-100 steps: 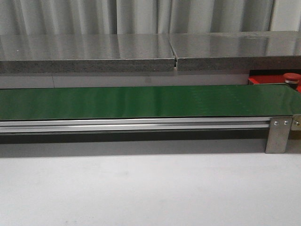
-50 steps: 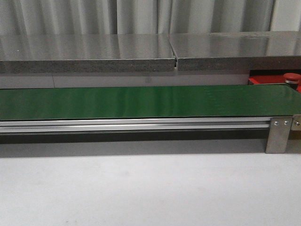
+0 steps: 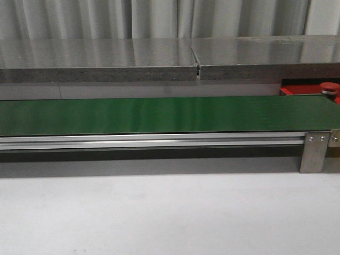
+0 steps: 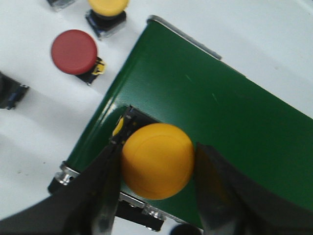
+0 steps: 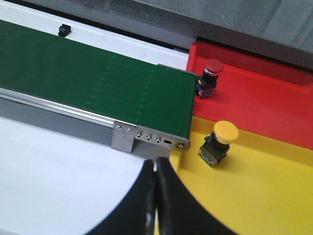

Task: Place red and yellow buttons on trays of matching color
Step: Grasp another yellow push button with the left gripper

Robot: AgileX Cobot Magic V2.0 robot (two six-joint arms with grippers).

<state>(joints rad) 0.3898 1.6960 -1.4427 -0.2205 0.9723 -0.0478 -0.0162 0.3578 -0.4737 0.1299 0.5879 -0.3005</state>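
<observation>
In the left wrist view a yellow button (image 4: 157, 160) sits between my left gripper's (image 4: 156, 171) two fingers, both touching its cap, over the end of the green belt (image 4: 220, 103). A red button (image 4: 74, 52) and another yellow button (image 4: 107, 10) lie on the white table beside the belt. In the right wrist view my right gripper (image 5: 155, 164) is shut on nothing, near the belt's other end. A red button (image 5: 210, 76) stands on the red tray (image 5: 274, 100) and a yellow button (image 5: 220, 142) on the yellow tray (image 5: 254, 196). Neither gripper shows in the front view.
The green conveyor belt (image 3: 159, 114) on an aluminium rail (image 3: 154, 141) crosses the front view, with a grey shelf (image 3: 159, 58) behind it. A metal bracket (image 3: 314, 151) stands at the belt's right end. Dark parts (image 4: 10, 93) lie on the table by the left arm.
</observation>
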